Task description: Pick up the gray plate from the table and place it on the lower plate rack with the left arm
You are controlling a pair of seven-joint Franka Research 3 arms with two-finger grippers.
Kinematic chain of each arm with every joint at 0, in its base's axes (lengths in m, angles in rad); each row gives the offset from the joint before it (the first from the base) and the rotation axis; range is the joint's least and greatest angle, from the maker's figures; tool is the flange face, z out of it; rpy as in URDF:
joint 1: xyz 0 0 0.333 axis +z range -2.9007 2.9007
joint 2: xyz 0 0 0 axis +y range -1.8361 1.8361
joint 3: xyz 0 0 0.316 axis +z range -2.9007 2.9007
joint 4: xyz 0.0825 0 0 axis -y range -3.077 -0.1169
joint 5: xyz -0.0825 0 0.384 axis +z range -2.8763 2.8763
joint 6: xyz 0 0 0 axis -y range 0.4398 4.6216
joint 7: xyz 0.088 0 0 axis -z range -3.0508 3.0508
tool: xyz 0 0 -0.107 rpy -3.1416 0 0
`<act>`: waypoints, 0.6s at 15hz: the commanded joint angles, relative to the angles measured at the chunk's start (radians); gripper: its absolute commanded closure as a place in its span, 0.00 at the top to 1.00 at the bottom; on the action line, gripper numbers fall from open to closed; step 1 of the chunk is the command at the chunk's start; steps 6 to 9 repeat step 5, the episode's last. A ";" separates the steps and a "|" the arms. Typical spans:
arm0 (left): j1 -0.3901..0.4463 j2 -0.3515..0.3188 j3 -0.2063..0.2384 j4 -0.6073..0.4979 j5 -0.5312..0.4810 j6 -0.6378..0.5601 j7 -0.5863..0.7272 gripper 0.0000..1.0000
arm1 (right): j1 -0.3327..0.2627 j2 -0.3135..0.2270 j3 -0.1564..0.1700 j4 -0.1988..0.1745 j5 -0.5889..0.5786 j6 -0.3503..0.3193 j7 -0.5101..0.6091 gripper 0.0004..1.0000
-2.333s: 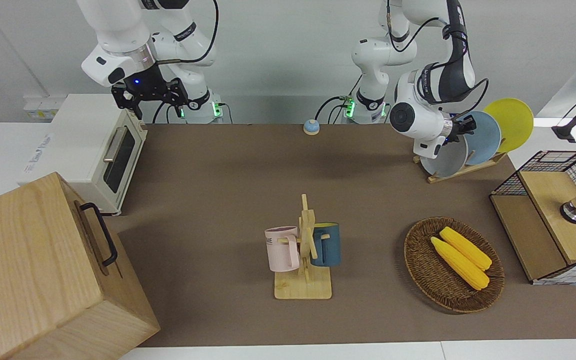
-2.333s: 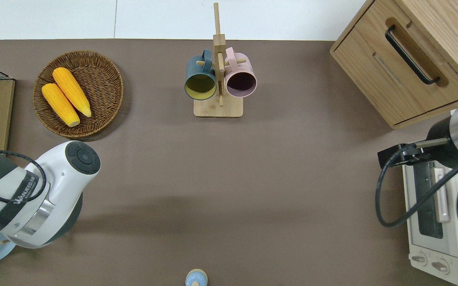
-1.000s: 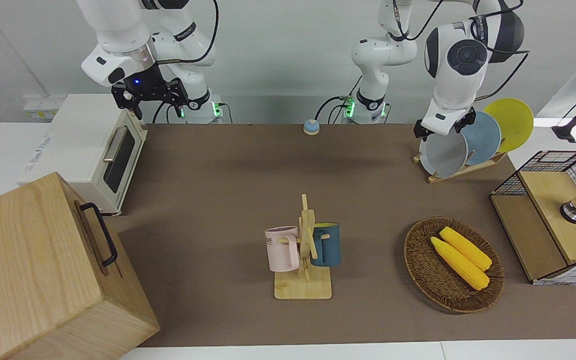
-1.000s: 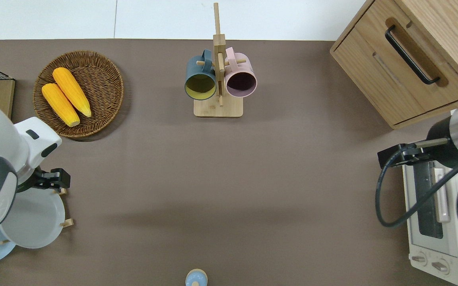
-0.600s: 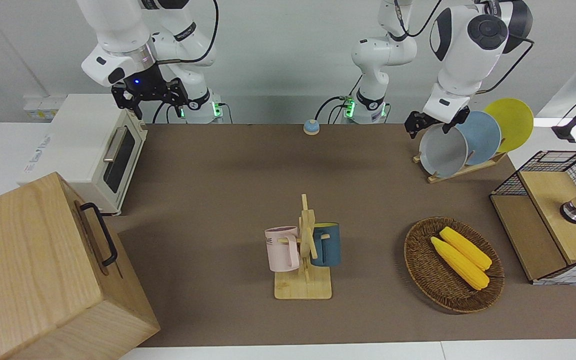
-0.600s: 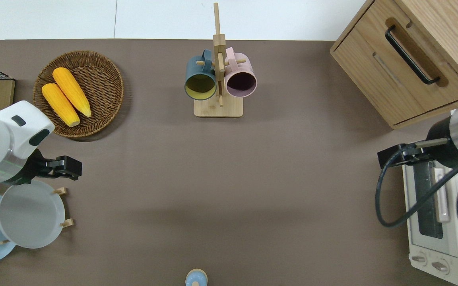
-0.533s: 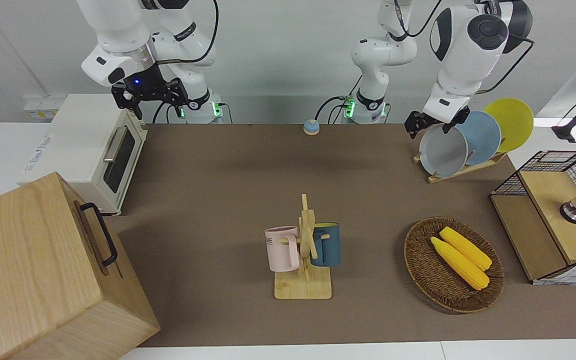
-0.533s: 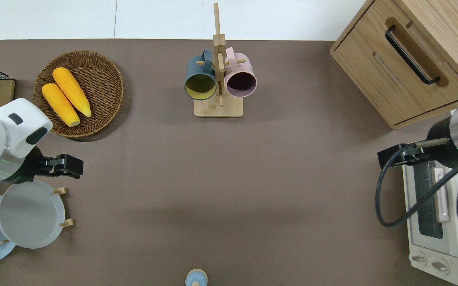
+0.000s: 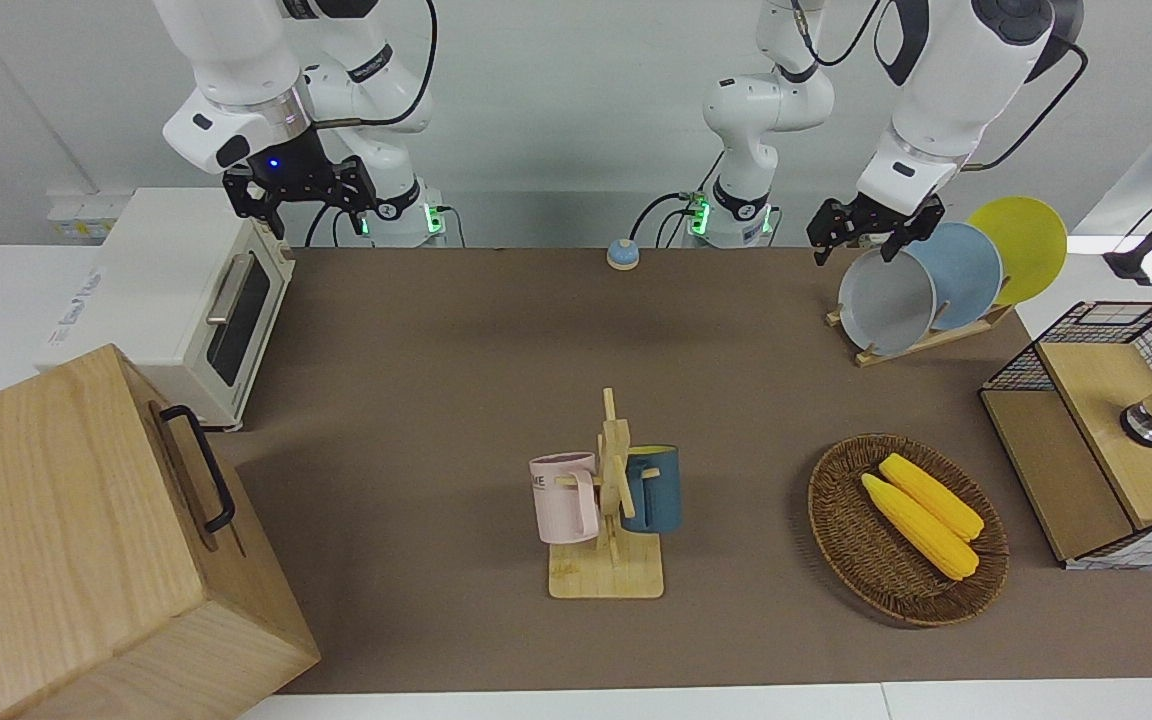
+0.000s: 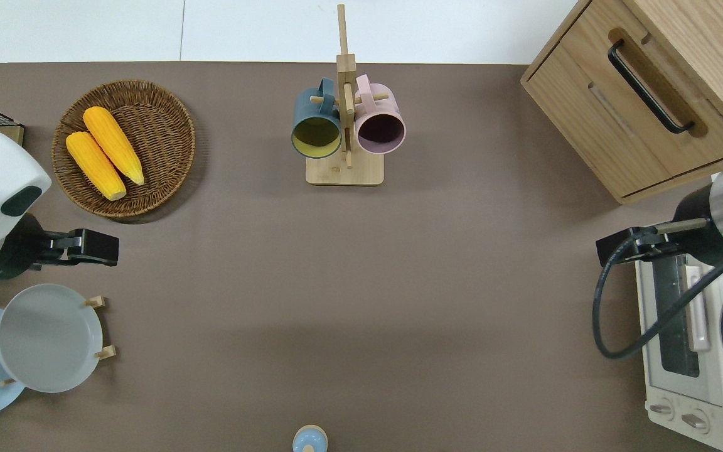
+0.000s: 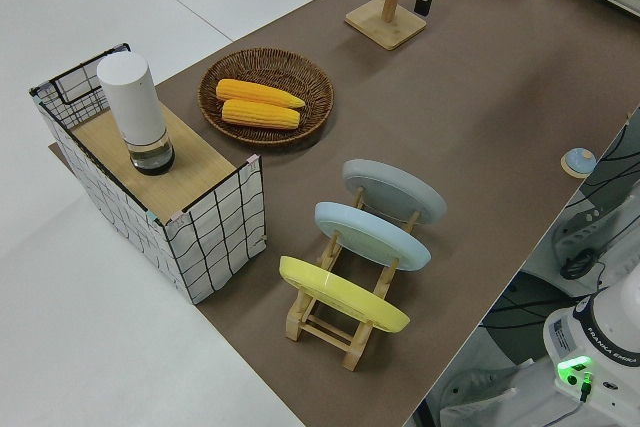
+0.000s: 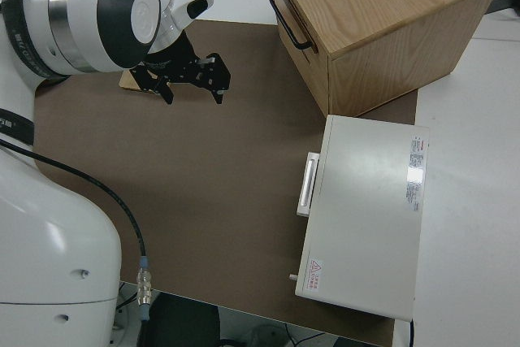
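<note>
The gray plate (image 9: 886,300) (image 10: 48,339) (image 11: 393,190) leans in the lowest slot of the light-wood plate rack (image 9: 921,343) (image 11: 330,322), at the left arm's end of the table. My left gripper (image 9: 858,238) (image 10: 107,247) hangs open and empty in the air. In the overhead view it is over bare mat between the rack and the corn basket, apart from the plate. My right arm is parked, its gripper (image 9: 301,195) (image 12: 192,87) open.
A light blue plate (image 9: 966,275) and a yellow plate (image 9: 1026,245) fill the rack's higher slots. A wicker basket (image 9: 841,530) with two corn cobs, a wire-sided box (image 9: 1106,430), a mug stand (image 9: 611,500), a toaster oven (image 9: 186,290) and a wooden cabinet (image 9: 86,540) stand around.
My left gripper let go of the gray plate, rose and drew away from the rack toward the basket. The plate stays in its slot. The right arm has not moved.
</note>
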 commanded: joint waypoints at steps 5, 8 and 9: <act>-0.001 0.004 0.001 0.034 -0.018 -0.018 0.001 1.00 | -0.024 -0.002 0.021 0.007 -0.006 -0.011 0.012 0.98; -0.001 0.004 0.001 0.034 -0.018 -0.018 0.001 1.00 | -0.024 -0.002 0.021 0.007 -0.006 -0.011 0.012 0.98; -0.001 0.004 0.001 0.034 -0.018 -0.018 0.001 1.00 | -0.024 -0.002 0.021 0.007 -0.006 -0.011 0.012 0.98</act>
